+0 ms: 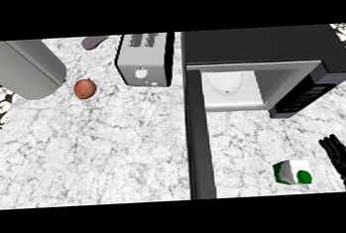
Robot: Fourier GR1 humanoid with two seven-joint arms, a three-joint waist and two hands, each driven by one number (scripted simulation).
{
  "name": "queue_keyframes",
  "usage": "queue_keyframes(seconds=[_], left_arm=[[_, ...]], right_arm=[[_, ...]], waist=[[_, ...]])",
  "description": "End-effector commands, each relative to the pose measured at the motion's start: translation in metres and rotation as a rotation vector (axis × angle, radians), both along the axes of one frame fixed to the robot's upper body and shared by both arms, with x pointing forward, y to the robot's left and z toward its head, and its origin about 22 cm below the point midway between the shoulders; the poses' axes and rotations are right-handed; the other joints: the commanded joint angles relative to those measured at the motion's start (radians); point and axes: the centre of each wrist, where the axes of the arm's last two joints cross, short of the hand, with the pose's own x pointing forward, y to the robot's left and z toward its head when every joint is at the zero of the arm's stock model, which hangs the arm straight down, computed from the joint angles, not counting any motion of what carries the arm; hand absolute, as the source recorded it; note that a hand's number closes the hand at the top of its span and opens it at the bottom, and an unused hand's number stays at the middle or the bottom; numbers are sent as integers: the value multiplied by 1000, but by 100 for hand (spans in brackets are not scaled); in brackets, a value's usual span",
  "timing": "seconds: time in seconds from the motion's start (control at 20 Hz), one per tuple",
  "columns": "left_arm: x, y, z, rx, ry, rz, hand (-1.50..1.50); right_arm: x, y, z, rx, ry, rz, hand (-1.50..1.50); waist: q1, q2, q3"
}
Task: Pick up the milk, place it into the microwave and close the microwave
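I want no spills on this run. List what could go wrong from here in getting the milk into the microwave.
1. The milk stands close beside the right hand, whose fingers are straight; a sideways approach could tip it.
2. The open microwave door juts out over the counter left of the milk; the carried milk might clip it.
3. The left hand is out of view, so closing that door may need an awkward reach.
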Motion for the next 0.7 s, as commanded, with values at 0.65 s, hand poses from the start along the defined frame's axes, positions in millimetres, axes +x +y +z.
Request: queue_keyframes(seconds=[0.65], left_arm=[[-23, 17, -12, 1, 5, 5, -150]], right_arm=[[56, -17, -70, -30, 59, 30, -150]], waist=[[-1, 2, 0]])
